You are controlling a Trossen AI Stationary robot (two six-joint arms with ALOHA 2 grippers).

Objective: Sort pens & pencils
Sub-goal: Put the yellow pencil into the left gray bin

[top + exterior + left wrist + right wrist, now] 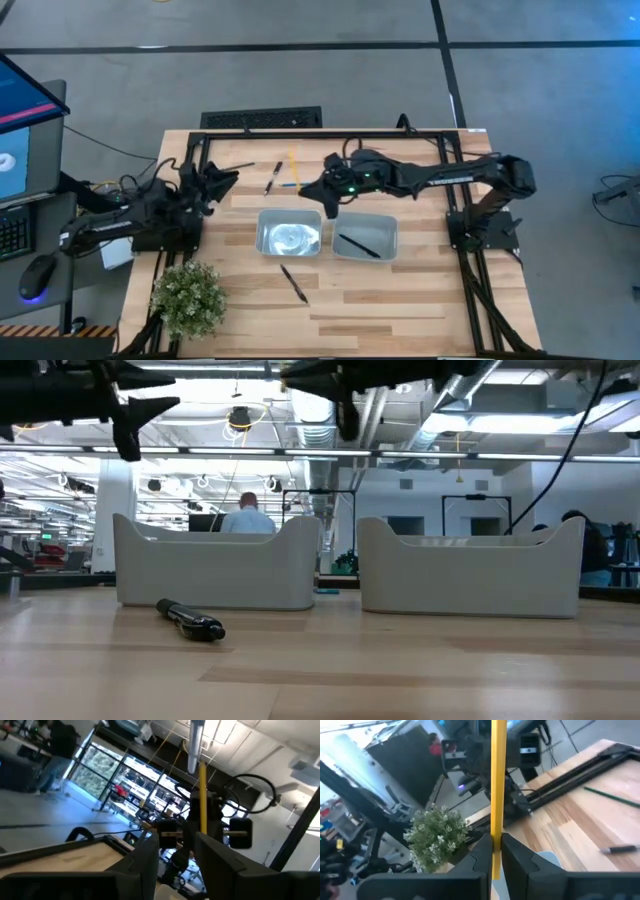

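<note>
My right gripper (328, 202) (495, 851) hangs above the table just beyond the far rims of two pale trays, shut on a yellow pencil (498, 780) (202, 795). One black pen (358, 245) lies in the right tray (393, 235). The left tray (262, 236) shows no sticks. Another pen (294, 284) (190, 620) lies on the table near the front. A third pen (272, 178) (620, 849), a greenish pencil (238, 166) (610, 795) and a light blue pencil (288, 185) lie toward the far side. My left gripper (228, 180) (182, 865) is moving, part open, at the table's left. My right gripper pinches the yellow pencil between its two fingers, close to one end (495, 862), with a short stub showing past the fingertips. The fingers lie across the pencil. The pencil is lifted clear of the table, and its long part (498, 765) sticks straight out from the hold.
A potted plant (188, 297) (437, 835) stands at the near left corner. Dark frame rails (330, 135) run along the far and side edges. A keyboard (262, 119) lies beyond the far edge. Bare wood stretches in front of the trays. People show in the room behind.
</note>
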